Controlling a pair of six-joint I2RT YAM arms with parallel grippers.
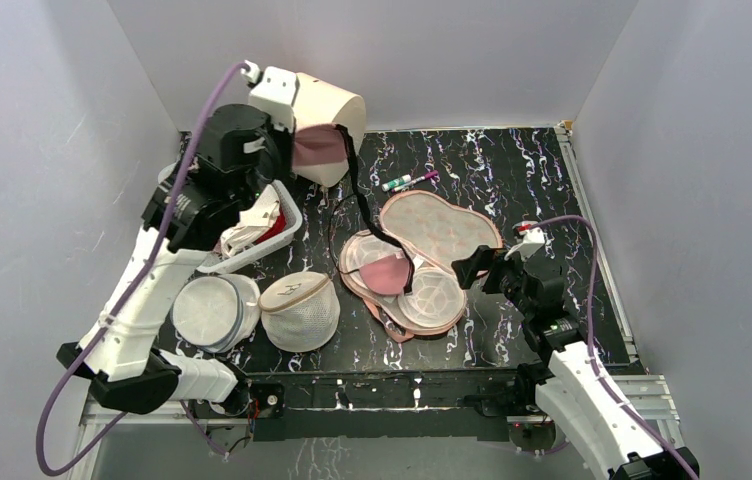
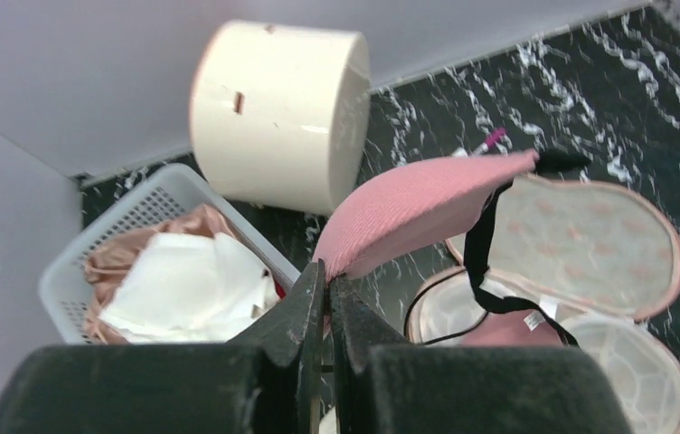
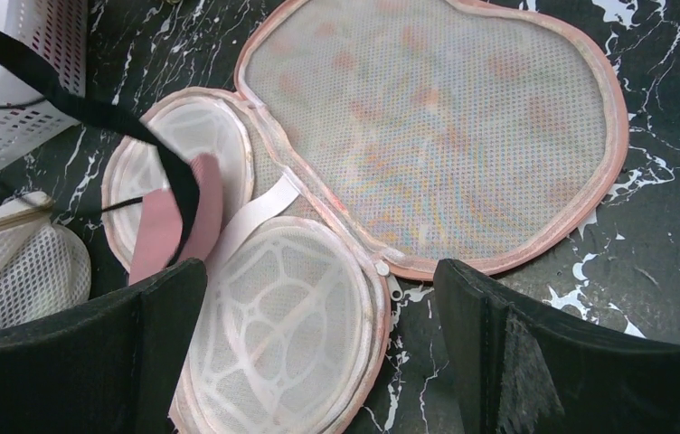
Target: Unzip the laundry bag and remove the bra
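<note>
Your left gripper (image 2: pixel 325 282) is squeezed shut on the edge of one pink cup of the bra (image 2: pixel 418 203). That cup sticks up and away from the jaw tips. The other cup lies far below the jaws, inside the laundry bag (image 2: pixel 590 235), which is unzipped with its lid flipped flat. A black strap (image 2: pixel 476 244) hangs loose between the two cups.

Watch out. If you pull more, I think the strap or the low cup may snag on the white frame in the bag. Then the whole bag could come up too. Nothing holds the bag down. Your right gripper (image 3: pixel 318 271) is wide open with nothing in it, and the bag lies right under its jaws. The pinch is only on a thin edge, so the bra might slip out and drop.

The white basket (image 2: pixel 133 212), below and beside the left jaws, holds a tan cloth and a white one. I cannot tell what is in the white mesh bags (image 1: pixel 300 310).
</note>
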